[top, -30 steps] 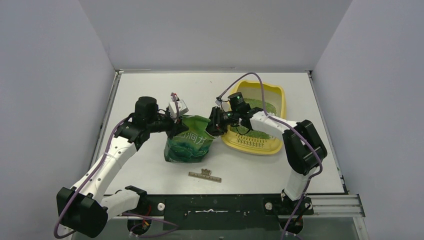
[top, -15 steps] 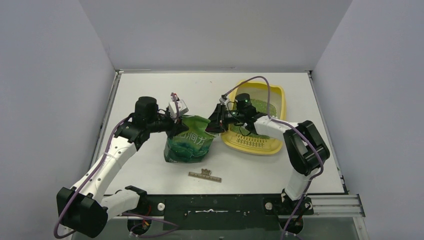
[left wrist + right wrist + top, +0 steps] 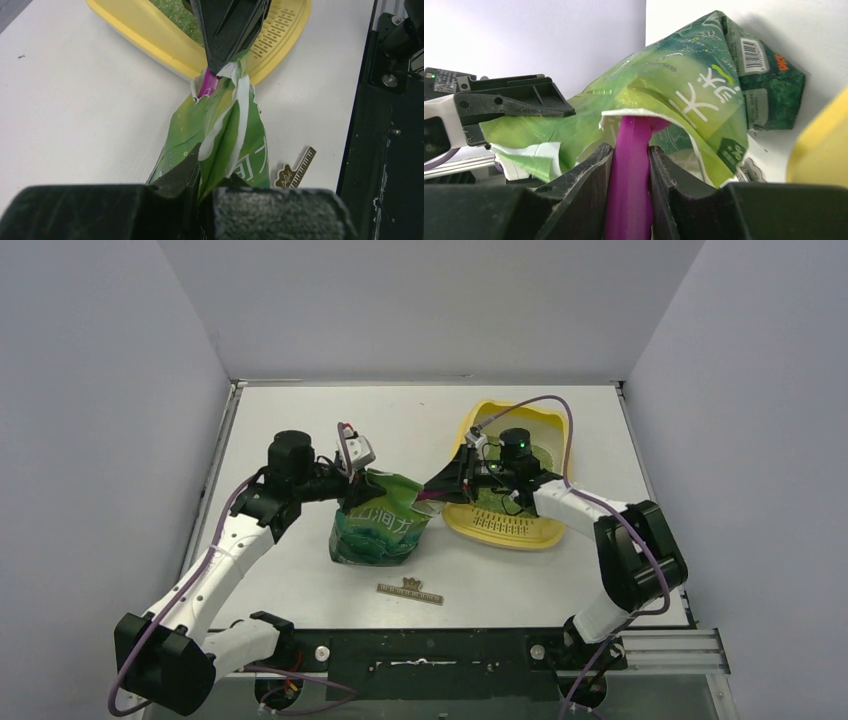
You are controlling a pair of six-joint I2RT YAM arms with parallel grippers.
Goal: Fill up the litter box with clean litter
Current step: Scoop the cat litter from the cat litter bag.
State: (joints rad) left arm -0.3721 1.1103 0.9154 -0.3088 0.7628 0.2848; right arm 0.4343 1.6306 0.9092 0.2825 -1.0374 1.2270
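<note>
The left arm (image 3: 222,552) and right arm (image 3: 578,508) wear white shells between black cylindrical joints. A purple cable (image 3: 541,398) trails along each. The fingers (image 3: 585,181) of the right gripper (image 3: 630,150) are matte black wedges.

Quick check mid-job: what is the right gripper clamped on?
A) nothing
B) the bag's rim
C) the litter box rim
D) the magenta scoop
D: in the right wrist view the right gripper squeezes the handle of the scoop, whose far end goes into the open mouth of the bag.
</note>
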